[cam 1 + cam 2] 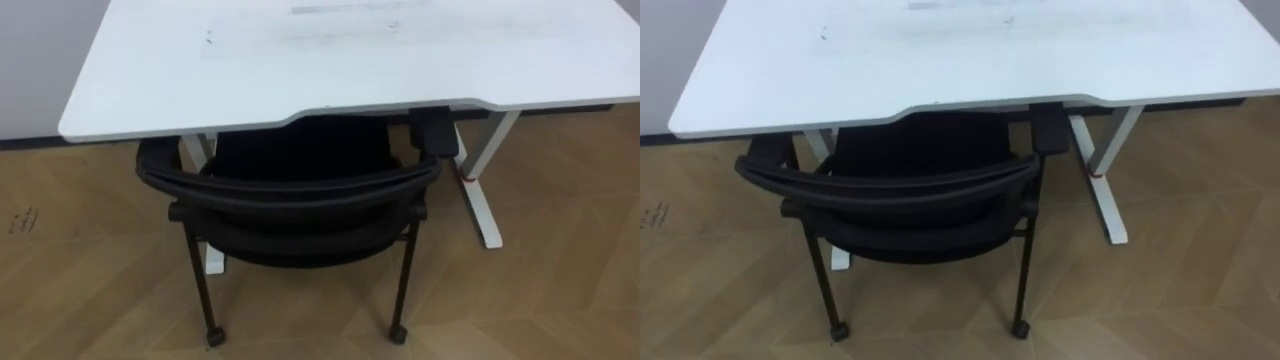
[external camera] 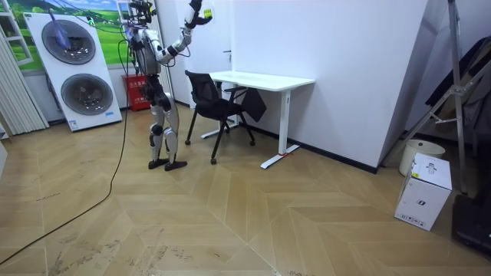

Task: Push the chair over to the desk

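Left eye view: a black chair [image 1: 290,235] on castors, its back toward the robot and its seat partly under a white desk [image 1: 150,70].

Room view: the robot stands just behind the chair. One hand [image 2: 196,11] is raised high, with the chair below and just ahead of it. It is clear of the chair. Its fingers are fully open, but I cannot tell which arm it is.

Right eye view: an armrest [image 1: 1048,128] sits just under the desk edge.

To push well, the hand likely needs to come down onto the middle of the chair's back. It should then press straight toward the desk so the armrests slide under without catching.
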Tool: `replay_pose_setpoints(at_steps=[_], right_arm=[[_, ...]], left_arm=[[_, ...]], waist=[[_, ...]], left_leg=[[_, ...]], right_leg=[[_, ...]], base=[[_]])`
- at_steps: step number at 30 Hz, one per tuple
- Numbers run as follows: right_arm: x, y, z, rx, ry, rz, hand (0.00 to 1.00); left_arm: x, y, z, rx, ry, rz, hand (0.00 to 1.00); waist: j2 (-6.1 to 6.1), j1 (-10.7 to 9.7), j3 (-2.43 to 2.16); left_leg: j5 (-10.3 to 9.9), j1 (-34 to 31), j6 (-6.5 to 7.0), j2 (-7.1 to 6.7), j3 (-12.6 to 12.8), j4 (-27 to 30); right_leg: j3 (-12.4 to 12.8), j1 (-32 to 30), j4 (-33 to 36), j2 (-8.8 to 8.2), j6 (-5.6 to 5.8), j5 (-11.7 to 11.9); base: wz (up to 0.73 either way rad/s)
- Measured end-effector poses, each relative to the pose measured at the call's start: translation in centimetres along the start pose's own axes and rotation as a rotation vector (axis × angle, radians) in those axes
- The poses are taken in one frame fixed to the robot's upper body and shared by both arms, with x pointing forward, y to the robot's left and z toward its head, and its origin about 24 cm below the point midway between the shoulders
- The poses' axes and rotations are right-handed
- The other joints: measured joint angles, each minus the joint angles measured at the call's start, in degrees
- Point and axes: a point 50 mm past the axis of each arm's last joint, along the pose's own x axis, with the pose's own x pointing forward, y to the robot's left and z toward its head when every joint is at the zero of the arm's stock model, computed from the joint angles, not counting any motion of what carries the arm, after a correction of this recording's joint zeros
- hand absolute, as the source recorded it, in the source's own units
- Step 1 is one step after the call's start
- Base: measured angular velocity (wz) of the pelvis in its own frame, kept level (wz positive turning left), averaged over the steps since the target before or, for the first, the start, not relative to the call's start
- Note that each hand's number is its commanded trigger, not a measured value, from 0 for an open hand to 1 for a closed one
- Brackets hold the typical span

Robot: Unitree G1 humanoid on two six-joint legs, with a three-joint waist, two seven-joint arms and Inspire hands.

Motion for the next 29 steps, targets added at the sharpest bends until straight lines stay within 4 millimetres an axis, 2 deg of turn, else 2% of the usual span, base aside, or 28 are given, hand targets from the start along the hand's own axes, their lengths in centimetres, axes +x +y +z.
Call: replay_pose_setpoints(at_steps=[2,4,5,6,7,8,9,10,11,12,13,14,15,16,17,18,19,21,23,25,26,28,29], right_arm=[[0.1,-1.7,-1.4,0.009,0.077,-0.081,0.0],[-0.5,-4.1,-3.7,-0.018,0.201,-0.161,0.0],[-1.0,-4.7,-4.4,-0.029,0.24,-0.177,0.0],[-2.7,-6.2,-5.9,-0.037,0.343,-0.201,0.0],[-3.9,-6.9,-6.8,-0.041,0.405,-0.214,0.0],[-6.7,-8.5,-8.7,-0.065,0.55,-0.232,0.0],[-10.2,-10.5,-10.7,-0.125,0.713,-0.239,0.0],[-14.7,-12.8,-12.5,-0.193,0.903,-0.246,0.0],[-17.2,-14.1,-13.1,-0.232,1.002,-0.252,0.0],[-22.1,-16.6,-13.6,-0.286,1.193,-0.284,0.0],[-26.7,-18.9,-13.5,-0.345,1.368,-0.33,0.0],[-29.0,-19.9,-13.3,-0.38,1.453,-0.351,0.0],[-32.9,-21.6,-12.4,-0.444,1.594,-0.376,0.0],[-36.3,-23.0,-11.1,-0.517,1.729,-0.346,0.0],[-37.7,-23.5,-10.5,-0.543,1.789,-0.32,0.0],[-39.8,-24.0,-9.4,-0.57,1.884,-0.283,0.0],[-40.6,-24.1,-9.0,-0.583,1.923,-0.254,0.0],[-42.6,-23.8,-7.9,-0.618,2.028,-0.051,0.0],[-43.7,-22.7,-7.6,-0.624,2.088,0.108,0.0],[-44.4,-19.8,-8.2,-0.591,2.113,0.378,0.0],[-44.5,-18.9,-8.4,-0.569,2.112,0.421,0.0],[-44.5,-15.8,-9.2,-0.492,2.1,0.568,0.0],[-44.5,-15.2,-9.3,-0.481,2.095,0.611,0.0]], left_arm=[[-0.1,1.3,-1.4,0.026,0.063,0.023,0.0],[-0.7,3.4,-4.4,0.095,0.198,0.048,0.0],[-1.1,4.0,-5.2,0.111,0.24,0.054,0.0],[-2.3,5.1,-7.0,0.137,0.335,0.069,0.0],[-3.0,5.7,-7.9,0.144,0.39,0.078,0.0],[-4.9,6.8,-9.6,0.142,0.512,0.111,0.0],[-7.3,8.2,-11.6,0.171,0.637,0.138,0.0],[-10.2,10.1,-13.7,0.238,0.775,0.151,0.0],[-11.9,11.2,-14.7,0.274,0.851,0.157,0.0],[-15.5,13.7,-16.1,0.33,1.001,0.19,0.0],[-19.2,16.6,-16.9,0.395,1.146,0.238,0.0],[-20.9,18.2,-17.1,0.436,1.211,0.26,0.0],[-24.0,20.8,-16.9,0.507,1.319,0.301,0.0],[-26.5,23.0,-16.4,0.58,1.412,0.313,0.0],[-27.5,24.0,-16.1,0.611,1.453,0.315,0.0],[-29.3,25.9,-15.4,0.669,1.529,0.32,0.0],[-30.1,26.7,-15.0,0.692,1.566,0.318,0.0],[-32.5,28.1,-13.9,0.737,1.685,0.218,0.0],[-33.5,27.7,-13.8,0.764,1.745,0.038,0.0],[-34.2,26.5,-14.1,0.764,1.796,-0.192,0.0],[-34.4,26.2,-14.2,0.76,1.805,-0.24,0.0],[-35.0,24.3,-14.7,0.738,1.838,-0.41,0.0],[-35.2,23.8,-14.8,0.736,1.843,-0.452,0.0]], waist=[[0.14,-0.1,-0.18],[0.58,-0.1,-0.53],[0.67,-0.1,-0.57],[0.78,-0.1,-0.61],[0.85,-0.1,-0.57],[1.24,0.2,-0.41],[1.66,0.6,-0.55],[1.76,1.6,-0.76],[1.86,1.8,-0.92],[1.98,2.0,-1.06],[2.26,2.0,-1.51],[2.51,1.9,-1.86],[2.88,1.9,-2.29],[2.97,2.2,-2.5],[3.13,2.4,-2.41],[3.24,2.5,-2.33],[3.21,2.5,-2.31],[3.21,2.1,-2.15],[3.19,2.1,-2.08],[3.17,2.3,-2.0],[3.19,2.3,-1.97],[3.29,2.4,-1.72],[3.27,2.3,-1.7]], left_leg=[[-0.1,-0.2,-0.03,0.0,0.0,-0.1],[-0.4,0.3,-0.07,0.17,0.1,-0.5],[-0.5,0.5,-0.07,0.21,0.1,-0.7],[-0.5,0.7,-0.05,0.27,0.0,-0.7],[-0.6,0.7,-0.01,0.28,0.0,-0.6],[-1.1,0.7,0.05,0.52,0.0,-0.5],[-2.3,0.5,-0.07,1.03,0.0,-0.7],[-2.5,0.4,-0.07,1.27,-0.1,-0.6],[-2.7,0.4,-0.04,1.44,-0.1,-0.5],[-3.1,0.4,0.01,1.45,-0.2,-0.1],[-3.7,0.2,0.11,1.55,-0.3,0.5],[-4.1,0.3,-0.03,1.55,-0.2,0.7],[-4.6,0.5,-0.07,1.54,0.0,1.1],[-4.8,0.6,-0.01,1.52,0.1,1.4],[-4.9,0.8,0.04,1.51,0.4,1.4],[-5.0,1.1,0.18,1.37,0.5,1.4],[-5.0,1.2,0.21,1.31,0.6,1.4],[-5.0,1.4,0.45,1.08,0.4,1.9],[-5.1,1.5,0.73,0.97,0.1,2.5],[-5.0,1.6,1.48,0.72,0.0,2.6],[-4.9,1.6,1.58,0.65,-0.1,2.6],[-4.6,1.9,1.75,0.37,-0.4,2.4],[-4.5,1.9,1.83,0.24,-0.8,2.4]], right_leg=[[0.0,0.1,-0.1,0.02,0.12,-0.4],[0.2,0.2,-0.1,0.3,0.11,-0.6],[0.3,0.4,-0.1,0.37,0.1,-0.6],[0.2,0.7,0.0,0.41,0.1,-0.6],[0.1,0.8,0.0,0.41,0.1,-0.6],[0.1,0.8,0.0,0.64,0.1,-0.6],[0.1,0.5,0.0,1.15,0.09,-0.8],[0.1,0.2,0.5,1.12,0.03,-1.0],[0.1,0.2,0.9,1.11,0.06,-1.1],[0.1,0.1,1.2,1.01,0.15,-1.6],[0.1,0.1,1.5,1.01,0.33,-2.0],[0.2,0.1,1.7,1.01,0.45,-2.2],[0.6,0.1,2.2,1.0,0.77,-2.7],[0.7,0.2,2.6,0.92,1.04,-3.0],[0.9,0.2,2.8,0.9,0.98,-3.0],[1.3,0.2,3.2,0.89,0.98,-3.1],[1.5,0.3,3.5,0.86,0.99,-3.1],[1.0,0.7,3.8,0.39,1.36,-3.0],[0.5,1.2,4.0,0.04,1.62,-3.1],[0.2,1.5,3.8,-0.37,2.25,-3.0],[0.0,1.5,3.8,-0.49,2.31,-2.9],[-0.6,2.0,3.8,-0.99,2.56,-2.9],[-0.9,2.1,3.7,-1.09,2.64,-2.9]], base=[[0.04],[0.0],[-0.03],[0.0],[0.04],[0.0],[-0.07],[-0.1],[-0.05],[0.04],[0.04],[0.0],[-0.07],[-0.08],[-0.12],[-0.12],[-0.11],[0.09],[0.16],[0.09],[0.11],[0.16],[0.11]])
